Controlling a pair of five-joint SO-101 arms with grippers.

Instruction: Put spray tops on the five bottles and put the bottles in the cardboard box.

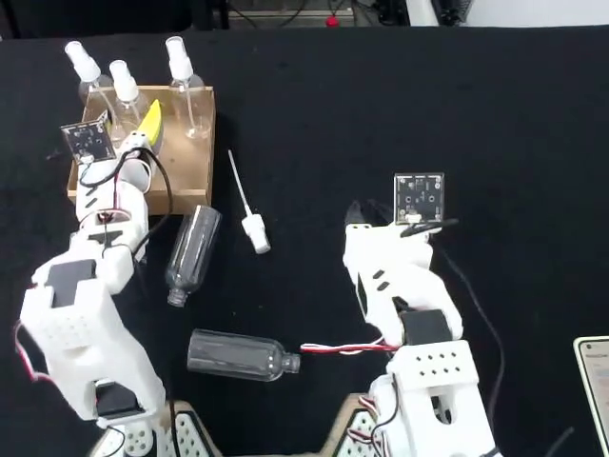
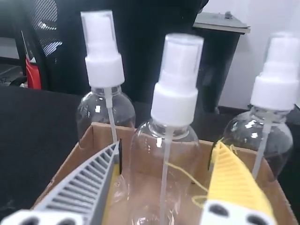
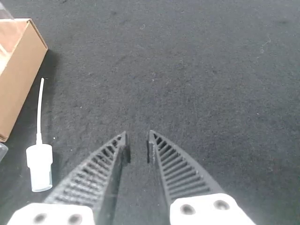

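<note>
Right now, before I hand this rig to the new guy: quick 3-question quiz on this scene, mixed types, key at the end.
1. How many bottles stand capped in the cardboard box?
2. True or false: the left gripper sits open around the box's middle bottle.
3. The loose spray top lies: A) in the box; B) on the table beside the box; C) screwed onto a bottle.

Key: 1. three; 2. true; 3. B.
</note>
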